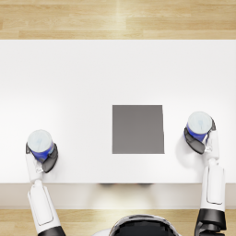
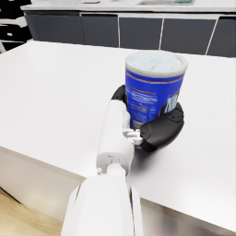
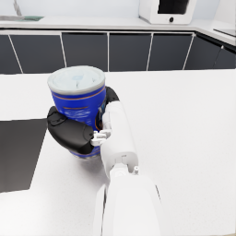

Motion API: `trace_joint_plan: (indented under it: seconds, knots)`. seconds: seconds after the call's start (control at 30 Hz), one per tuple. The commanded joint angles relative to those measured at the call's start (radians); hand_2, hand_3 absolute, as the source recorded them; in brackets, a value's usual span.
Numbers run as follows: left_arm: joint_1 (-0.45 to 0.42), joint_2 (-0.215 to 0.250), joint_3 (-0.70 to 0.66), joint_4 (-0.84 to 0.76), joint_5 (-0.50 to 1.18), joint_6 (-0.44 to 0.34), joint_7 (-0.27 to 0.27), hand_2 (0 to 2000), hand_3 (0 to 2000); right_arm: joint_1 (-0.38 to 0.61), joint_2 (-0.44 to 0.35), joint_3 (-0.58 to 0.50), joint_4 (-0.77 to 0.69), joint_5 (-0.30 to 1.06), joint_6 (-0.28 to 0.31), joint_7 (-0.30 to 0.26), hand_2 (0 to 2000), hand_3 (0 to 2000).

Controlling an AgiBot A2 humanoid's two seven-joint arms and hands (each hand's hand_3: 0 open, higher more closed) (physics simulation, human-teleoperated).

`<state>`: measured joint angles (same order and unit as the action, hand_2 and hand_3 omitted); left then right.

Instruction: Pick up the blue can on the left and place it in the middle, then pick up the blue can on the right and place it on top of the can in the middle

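While each blue can stands upright, L hand (image 1: 44,159) wraps left can (image 1: 40,143), R hand (image 1: 199,138) wraps right can (image 1: 199,125).

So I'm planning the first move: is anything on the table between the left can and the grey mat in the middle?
Nothing visible. The left can, gripped by the left hand, has only bare white table between it and the grey mat. The right can sits to the right of the mat, in the right hand.
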<state>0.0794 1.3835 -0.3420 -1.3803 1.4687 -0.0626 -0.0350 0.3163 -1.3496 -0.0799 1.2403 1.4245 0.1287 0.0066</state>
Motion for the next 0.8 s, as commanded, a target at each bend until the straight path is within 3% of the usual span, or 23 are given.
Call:
trace_joint_plan:
  seconds: [0.03, 0.13, 0.33, 0.6, 0.73, 0.77, 0.8]
  knots:
    - [-0.007, 0.003, 0.112, -0.306, 0.0, -0.002, 0.009, 2000, 1520, -0.029, -0.002, 0.038, 0.267, 0.0, -0.002, 0.002, 2000, 1520]
    - [0.072, -0.007, 0.291, -0.381, 0.0, -0.011, 0.021, 2000, 1520, -0.038, -0.005, 0.086, 0.388, 0.0, 0.009, 0.006, 2000, 1520]
    - [0.258, 0.077, 0.507, -0.2, 0.0, -0.022, 0.027, 2000, 1520, -0.043, -0.015, 0.137, 0.464, 0.0, 0.021, 0.01, 2000, 1520]
    - [0.403, 0.148, 0.619, 0.03, 0.0, -0.016, 0.029, 2000, 1520, -0.044, -0.028, 0.131, 0.482, 0.0, 0.021, 0.01, 2000, 1520]
    - [0.475, 0.181, 0.656, 0.231, -0.143, -0.01, 0.029, 2000, 1520, -0.043, -0.033, 0.12, 0.474, 0.0, 0.019, 0.009, 2000, 1520]
    - [0.554, 0.049, 0.895, 0.279, -0.159, -0.01, 0.029, 2000, 1520, -0.047, -0.034, 0.115, 0.478, 0.0, 0.022, 0.009, 2000, 1520]
    - [0.513, 0.16, 0.737, 0.321, -0.172, -0.009, 0.029, 2000, 1520, -0.047, -0.035, 0.114, 0.478, 0.0, 0.027, 0.009, 2000, 1520]
